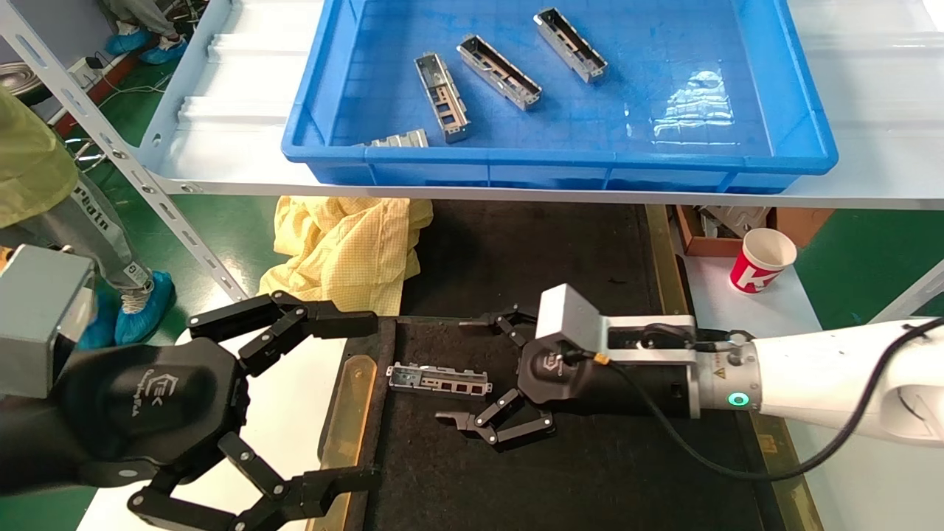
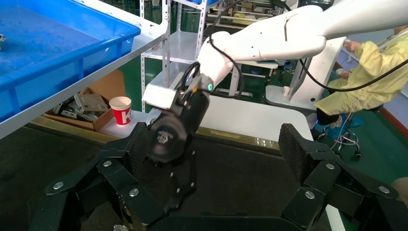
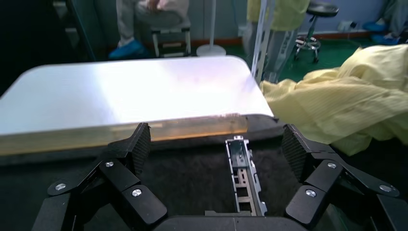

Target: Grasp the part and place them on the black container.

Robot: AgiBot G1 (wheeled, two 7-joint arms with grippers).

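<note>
1. Our right gripper (image 1: 472, 369) lay low over the black container (image 1: 590, 472), fingers spread wide, holding nothing.
2. The part (image 1: 439, 379) lay flat on the container between those open fingers, near the container's 9 o'clock edge, beside a brass strip (image 1: 346, 428); in the right wrist view the part (image 3: 243, 175) sat between the two fingers (image 3: 130, 163), touching neither.
3. Our left gripper (image 1: 354, 398) hung at 8 o'clock in the head view, off the container's edge, fingers also spread and empty.
4. At 12 o'clock, a blue bin (image 1: 796, 140) on a shelf held more parts (image 1: 499, 72).
5. A yellow cloth (image 1: 346, 251) lay at 10 o'clock; a paper cup (image 1: 763, 259) stood at 2 o'clock.
</note>
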